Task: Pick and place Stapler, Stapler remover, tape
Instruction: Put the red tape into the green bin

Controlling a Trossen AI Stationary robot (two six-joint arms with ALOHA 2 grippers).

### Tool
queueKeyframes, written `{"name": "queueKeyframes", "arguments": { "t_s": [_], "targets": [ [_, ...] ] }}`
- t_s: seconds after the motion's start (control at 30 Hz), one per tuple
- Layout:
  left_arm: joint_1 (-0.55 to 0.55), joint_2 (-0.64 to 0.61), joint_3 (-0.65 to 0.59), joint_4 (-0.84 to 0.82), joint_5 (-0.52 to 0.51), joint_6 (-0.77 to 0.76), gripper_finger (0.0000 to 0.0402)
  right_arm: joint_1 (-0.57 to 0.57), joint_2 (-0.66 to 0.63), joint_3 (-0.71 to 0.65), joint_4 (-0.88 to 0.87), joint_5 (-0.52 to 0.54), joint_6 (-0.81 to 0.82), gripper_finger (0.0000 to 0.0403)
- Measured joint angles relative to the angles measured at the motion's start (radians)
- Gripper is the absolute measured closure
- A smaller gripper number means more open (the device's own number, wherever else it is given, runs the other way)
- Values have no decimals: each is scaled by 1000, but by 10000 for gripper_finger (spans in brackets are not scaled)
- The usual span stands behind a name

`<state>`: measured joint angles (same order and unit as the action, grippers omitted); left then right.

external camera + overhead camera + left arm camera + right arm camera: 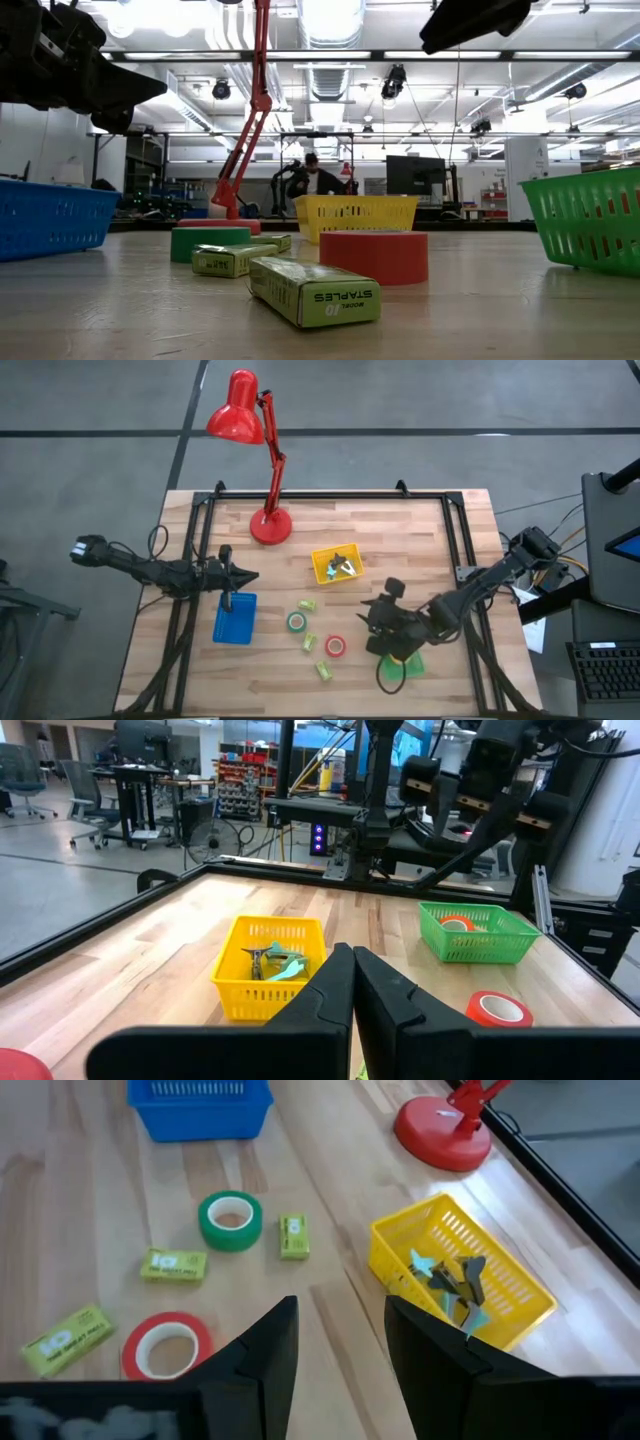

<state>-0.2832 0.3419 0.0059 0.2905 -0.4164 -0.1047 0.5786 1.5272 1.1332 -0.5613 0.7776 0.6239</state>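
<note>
A green tape roll and a red tape roll lie flat on the table's middle; they also show in the right wrist view, green and red. An orange tape roll lies in the green basket. The yellow basket holds staple removers. My left gripper is shut and empty, raised just beyond the blue basket's far edge. My right gripper is open and empty, raised near the green basket. The yellow tape and a stapler do not show.
A red desk lamp stands at the far middle. Several lime-green staple boxes lie among the tape rolls; one lies nearest the low camera. A black frame runs along the table's far and side edges.
</note>
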Motion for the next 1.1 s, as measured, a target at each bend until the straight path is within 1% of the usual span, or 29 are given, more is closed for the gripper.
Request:
{"name": "queueKeyframes", "arguments": {
  "t_s": [0.17,0.3,0.47,0.57,0.67,0.8,0.93,0.97,1.1],
  "targets": [
    [0,0,0,0,0,0,392,-15,0,0,22,0,-23,260],
    [0,0,0,0,0,0,392,-21,0,-1,108,-10,-102,266],
    [0,0,0,0,0,0,392,-42,14,-6,246,-140,-190,273],
    [0,0,0,0,0,0,392,-52,42,-8,290,-201,-226,276],
    [0,2,0,0,0,0,392,-60,75,-8,294,-224,-236,280],
    [0,2,0,-1,0,0,392,-77,126,-8,294,-281,-267,284],
    [0,2,0,-1,0,0,392,-104,187,-8,313,-307,-296,289],
    [0,2,0,-1,0,0,392,-114,196,-8,313,-337,-299,290],
    [0,2,0,-1,0,0,392,-146,244,9,314,-514,-331,294]
  ]
}}
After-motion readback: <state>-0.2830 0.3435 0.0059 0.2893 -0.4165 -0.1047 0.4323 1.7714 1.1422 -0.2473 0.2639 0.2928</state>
